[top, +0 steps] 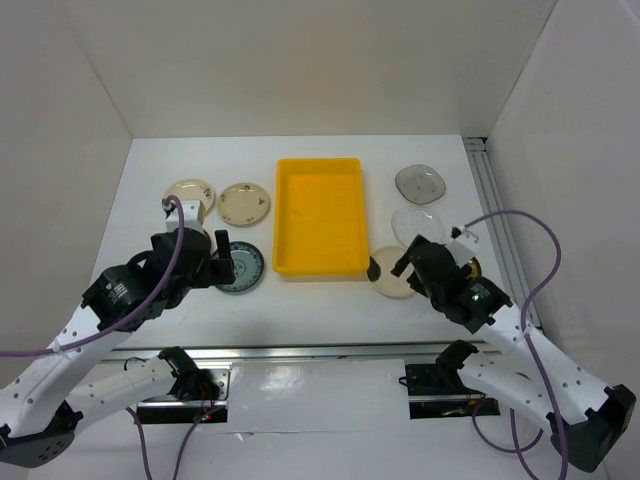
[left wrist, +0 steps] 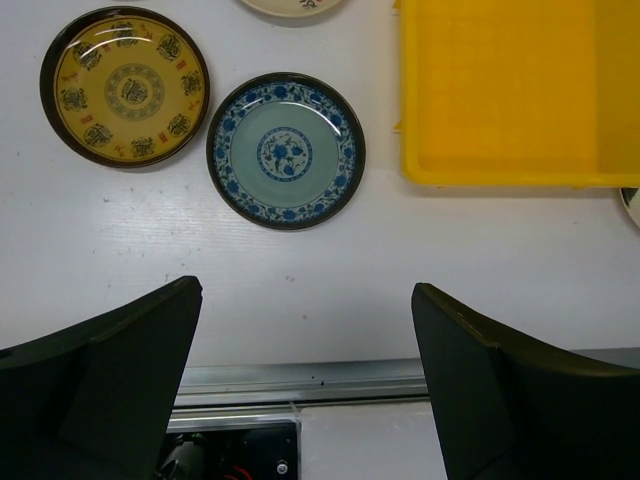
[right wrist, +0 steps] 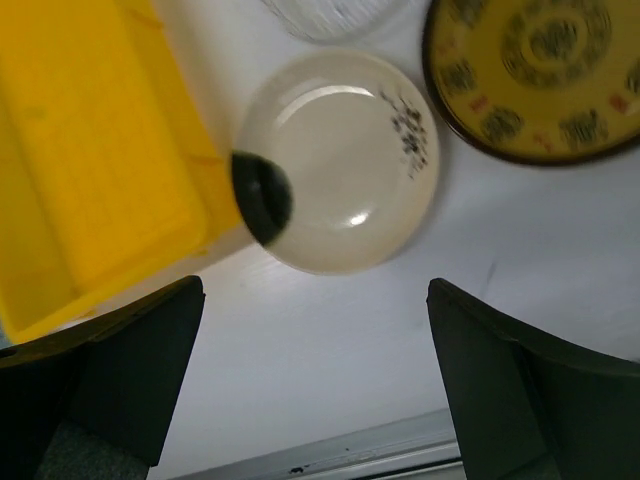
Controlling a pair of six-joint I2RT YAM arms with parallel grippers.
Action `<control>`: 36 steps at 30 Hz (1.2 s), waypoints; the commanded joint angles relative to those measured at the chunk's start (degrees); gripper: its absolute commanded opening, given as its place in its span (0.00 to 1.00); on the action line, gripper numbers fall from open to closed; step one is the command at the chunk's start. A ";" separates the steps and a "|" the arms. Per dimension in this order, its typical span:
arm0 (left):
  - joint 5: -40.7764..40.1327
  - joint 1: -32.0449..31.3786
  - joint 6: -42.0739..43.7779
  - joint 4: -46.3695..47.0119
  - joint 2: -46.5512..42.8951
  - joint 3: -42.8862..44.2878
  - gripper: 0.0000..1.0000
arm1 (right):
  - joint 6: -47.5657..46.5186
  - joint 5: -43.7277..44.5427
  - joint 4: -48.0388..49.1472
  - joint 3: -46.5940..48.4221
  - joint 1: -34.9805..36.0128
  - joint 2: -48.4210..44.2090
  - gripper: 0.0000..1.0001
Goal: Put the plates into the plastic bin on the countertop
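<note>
A: Bin?
B: Bright yellow rectangular plastic bin (top: 320, 215), mid white countertop (top: 330, 300), nothing inside.
A: Left side?
B: Far row: cream round plate (top: 192, 190) and cream patterned plate (top: 244, 203), side by side. Nearer: blue-green patterned plate (left wrist: 286, 150) near the bin's corner, with brown-gold patterned plate (left wrist: 125, 85) left of it.
A: Right side?
B: Smoky grey plate (top: 420, 183) farthest, clear glass plate (top: 418, 222) next. Cream plate with dark blotch (right wrist: 340, 160) at the bin's near corner, second brown-gold plate (right wrist: 540, 70) just beside it. All flat, upright.
</note>
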 commanded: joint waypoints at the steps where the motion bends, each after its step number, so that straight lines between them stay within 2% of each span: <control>1: 1.40 0.14 1.03 2.59 -0.16 -1.32 1.00 | 17.51 1.32 1.65 -10.04 0.31 -4.14 1.00; 5: 2.72 0.14 2.08 3.13 -0.16 -1.33 1.00 | 24.28 2.72 1.49 -14.03 1.45 -3.01 0.99; 9: 3.34 0.14 2.61 3.74 -0.16 -1.95 1.00 | 25.78 4.48 5.25 -16.49 2.16 0.15 0.95; 13: 5.26 0.14 2.62 4.80 -0.16 -3.00 1.00 | 27.54 7.82 8.59 -19.31 2.69 3.84 0.84; 19: 5.27 0.14 3.14 4.80 -1.48 -3.53 1.00 | 30.18 8.35 11.76 -22.12 2.69 8.23 0.77; 21: 5.79 0.14 3.14 4.80 -2.88 -3.53 1.00 | 30.98 9.49 12.29 -23.26 2.69 8.94 0.70; 24: 5.80 0.14 3.14 4.80 -4.02 -3.53 1.00 | 31.50 10.02 13.52 -23.79 2.69 8.94 0.66; 26: 5.80 0.14 3.14 4.80 -4.03 -3.53 1.00 | 32.03 10.02 15.01 -25.02 1.46 9.47 0.58; 36: 6.32 0.14 3.67 4.80 -5.17 -4.06 1.00 | 29.57 8.35 22.05 -26.96 -2.32 14.39 0.58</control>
